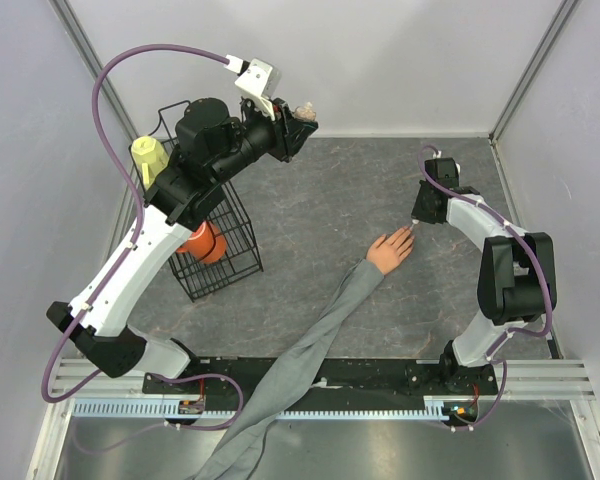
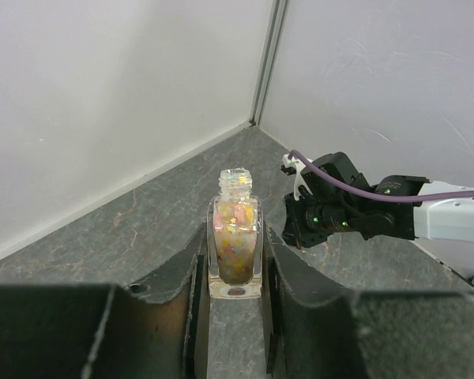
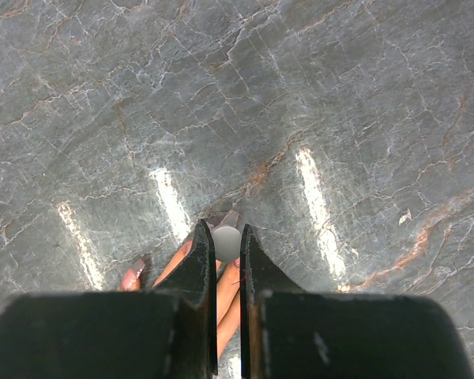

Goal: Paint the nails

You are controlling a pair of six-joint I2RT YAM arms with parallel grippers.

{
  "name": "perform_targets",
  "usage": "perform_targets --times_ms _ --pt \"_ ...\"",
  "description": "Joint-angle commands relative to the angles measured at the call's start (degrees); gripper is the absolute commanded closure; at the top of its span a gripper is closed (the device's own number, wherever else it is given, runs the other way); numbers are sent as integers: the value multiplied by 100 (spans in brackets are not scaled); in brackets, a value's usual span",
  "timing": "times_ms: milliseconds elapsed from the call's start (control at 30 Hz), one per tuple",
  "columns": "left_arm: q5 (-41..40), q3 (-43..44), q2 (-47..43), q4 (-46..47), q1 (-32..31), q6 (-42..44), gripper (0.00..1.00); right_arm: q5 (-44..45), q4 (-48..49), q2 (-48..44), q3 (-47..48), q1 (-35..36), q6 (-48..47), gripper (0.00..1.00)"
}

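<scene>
We see the grey marbled table [image 1: 310, 200], with a long grey sleeve [image 1: 310, 350] running from its near edge up to the mannequin hand [image 1: 390, 248], which lies flat right of centre, its fingers pointing toward the right gripper [image 1: 417, 215]. At the left stands a wire basket [image 1: 242, 225] with an orange thing [image 1: 205, 242] inside and a yellow thing [image 1: 150, 158] near its far end. The left gripper [image 1: 298, 125] is held off the table toward the far wall, well apart from the hand, its fingers [image 2: 193, 268] pinching an uncapped bottle [image 2: 235, 245] of speckled polish by its sides. The right gripper's fingers [image 3: 199, 260] are pressed onto a small white round cap [image 3: 227, 242], which we take for the brush handle; the bristles are hidden beneath it. It hovers right above the fingertips, where the nails [image 3: 133, 276] show reddish. We judge the main risk to be a blind stroke: with the brush hidden and the nails so tiny, a slight offset would smear skin or table. Too firm a press could shove the hand aside, as nothing seems to hold it down. The open bottle could spill if the left wrist tips
</scene>
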Motion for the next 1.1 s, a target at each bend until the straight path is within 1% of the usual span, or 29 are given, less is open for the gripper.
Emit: perform_targets --times_ms 0,667,833,1067 --pt "100 261 11 64 54 -190 98 61 -4 35 43 -25 -44 100" --pt "91 235 -6 29 63 -243 98 -124 14 158 43 -16 -18 100" --pt "91 235 11 29 63 -243 98 -89 22 176 60 -16 26 100" --pt "82 235 -15 29 63 -234 98 174 22 158 113 -25 17 100"
